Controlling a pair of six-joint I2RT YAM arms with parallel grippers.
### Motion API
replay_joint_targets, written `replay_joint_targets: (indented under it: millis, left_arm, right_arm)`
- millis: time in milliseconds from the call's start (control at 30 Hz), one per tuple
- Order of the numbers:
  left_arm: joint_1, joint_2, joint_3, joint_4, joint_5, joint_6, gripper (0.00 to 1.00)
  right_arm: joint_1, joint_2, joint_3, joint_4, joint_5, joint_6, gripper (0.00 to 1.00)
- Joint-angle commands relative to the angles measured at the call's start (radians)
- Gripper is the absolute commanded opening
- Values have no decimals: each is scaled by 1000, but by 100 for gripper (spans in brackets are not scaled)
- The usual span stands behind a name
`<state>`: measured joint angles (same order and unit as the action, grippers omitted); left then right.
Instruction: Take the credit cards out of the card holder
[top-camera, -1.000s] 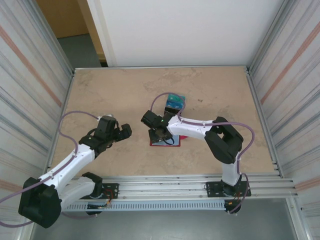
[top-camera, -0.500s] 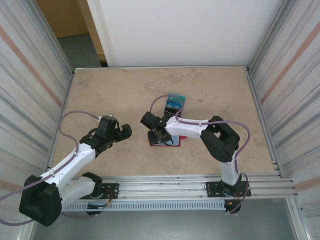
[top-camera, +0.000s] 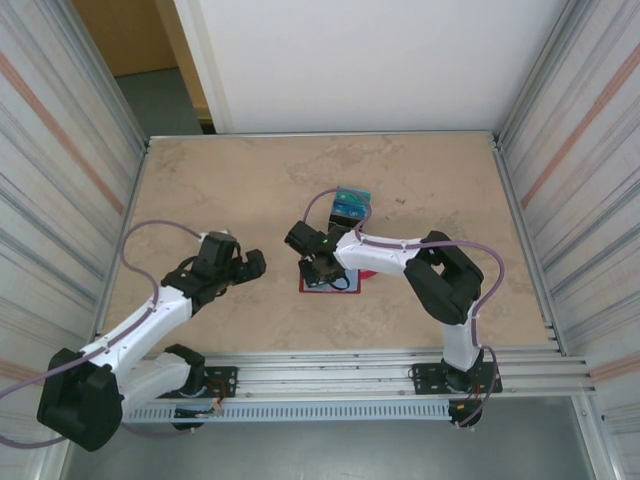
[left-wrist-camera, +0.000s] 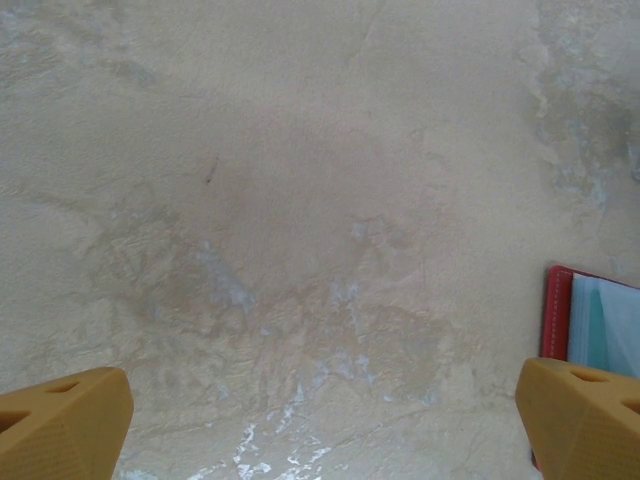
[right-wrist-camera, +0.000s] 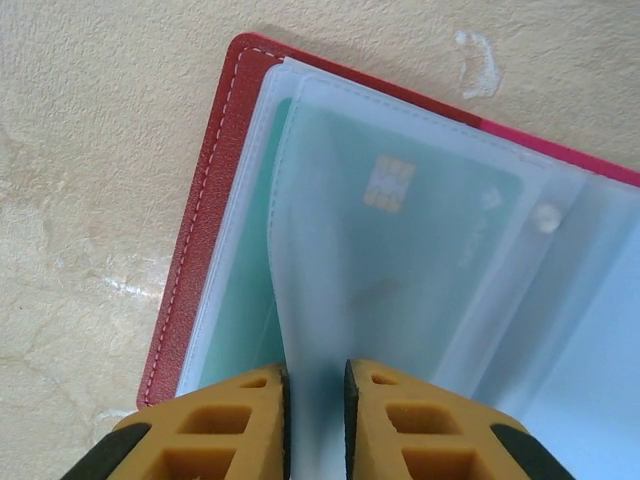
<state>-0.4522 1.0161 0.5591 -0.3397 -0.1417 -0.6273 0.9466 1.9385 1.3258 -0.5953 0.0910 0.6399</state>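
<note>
The red card holder (right-wrist-camera: 195, 230) lies open on the table (top-camera: 250, 180), its pale clear pockets facing up. A teal credit card (right-wrist-camera: 420, 230) with a chip sits inside a pocket. My right gripper (right-wrist-camera: 316, 400) stands over the holder (top-camera: 365, 274) with its jaws drawn close on a raised clear pocket leaf. In the top view the right gripper (top-camera: 320, 268) covers most of the holder. Teal and blue credit cards (top-camera: 351, 203) lie on the table just beyond it. My left gripper (top-camera: 255, 262) hovers open to the holder's left, whose red edge (left-wrist-camera: 556, 310) shows beside the right fingertip (left-wrist-camera: 580, 410).
Metal rails and corrugated walls (top-camera: 60, 200) close in the table on both sides. A rail (top-camera: 350, 370) runs along the near edge by the arm bases. Bare tabletop stretches at the back and far left.
The right gripper's jaws have closed in on the pocket leaf. The left gripper has edged slightly right, toward the holder.
</note>
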Motion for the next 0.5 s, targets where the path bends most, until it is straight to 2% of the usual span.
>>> replay_joint_targets:
  millis: [0, 200, 300, 467]
  left_arm:
    - [-40, -11, 38, 7, -58, 40, 99]
    - [-174, 21, 69, 11, -206, 93, 99]
    - [-253, 50, 85, 19, -304, 110, 99]
    - [-309, 123, 111, 62, -327, 120, 99]
  right_arm:
    - [-8, -59, -11, -31, 41, -15, 21]
    - [-25, -94, -41, -35, 82, -18, 21]
    - [-33, -111, -61, -37, 94, -17, 26]
    - [-46, -151, -101, -41, 122, -16, 31]
